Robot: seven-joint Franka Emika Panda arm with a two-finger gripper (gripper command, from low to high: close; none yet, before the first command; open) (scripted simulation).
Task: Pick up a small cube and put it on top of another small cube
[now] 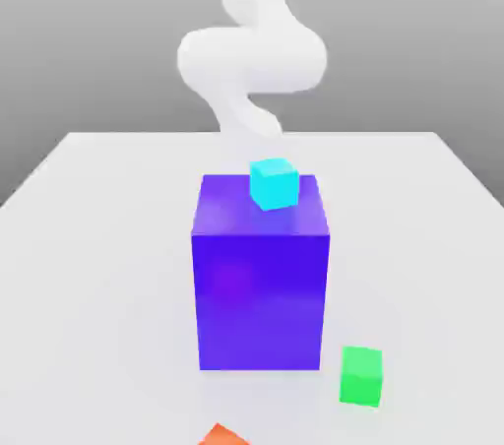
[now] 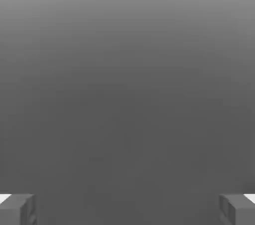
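Small-cube handling: jaws released, pick cube's position undetermined.
The gripper [image 2: 127, 210] stands wide apart with nothing between its fingers; where the cube to be lifted lies cannot be told. A cyan cube [image 1: 275, 184] rests on the blue-purple block [image 1: 261, 301]; a green cube [image 1: 361, 376] sits on the table [image 1: 108, 266] beside it. The pick cube is judged light, stiff and possibly slippery; recommended hold: opposite side faces, mid-height, squarely.

Exterior view: orange object [image 1: 224, 435] cropped by bottom edge, left of center; full shape unclear. Arm [image 1: 251, 59] cut off at top center, its lower end hidden behind blue-purple block [image 1: 261, 286]. Block's back side hidden too.
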